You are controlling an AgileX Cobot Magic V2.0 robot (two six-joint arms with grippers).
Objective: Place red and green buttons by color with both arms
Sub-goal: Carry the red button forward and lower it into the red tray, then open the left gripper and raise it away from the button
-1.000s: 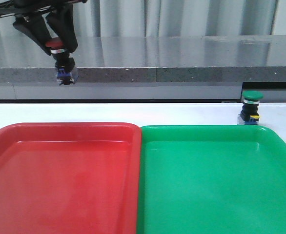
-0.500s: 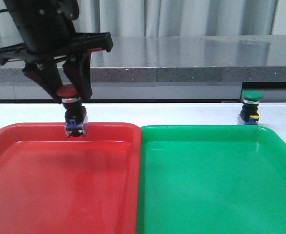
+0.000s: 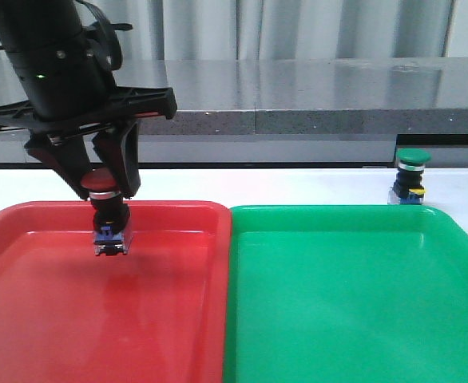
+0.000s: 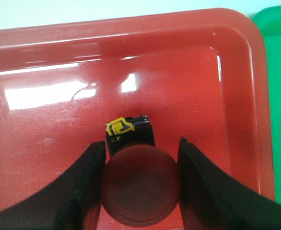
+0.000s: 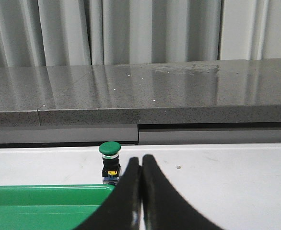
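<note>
My left gripper (image 3: 102, 183) is shut on the red button (image 3: 106, 209), gripping its red cap. The button hangs upright with its blue base at the floor of the red tray (image 3: 26, 319), near the tray's back; I cannot tell if it touches. In the left wrist view the red cap (image 4: 140, 184) sits between my left gripper's (image 4: 141, 158) fingers. The green button (image 3: 410, 177) stands upright on the white table behind the green tray's (image 3: 354, 319) back right corner. In the right wrist view my right gripper (image 5: 141, 165) is shut and empty, away from the green button (image 5: 109, 161).
The red tray lies left and the green tray right, edges touching. A grey stone ledge (image 3: 298, 104) runs along the back of the white table (image 3: 298, 185), with curtains behind it.
My left gripper has come down and slightly forward with the red button, from higher up to the back of the red tray. The green button has not moved.
</note>
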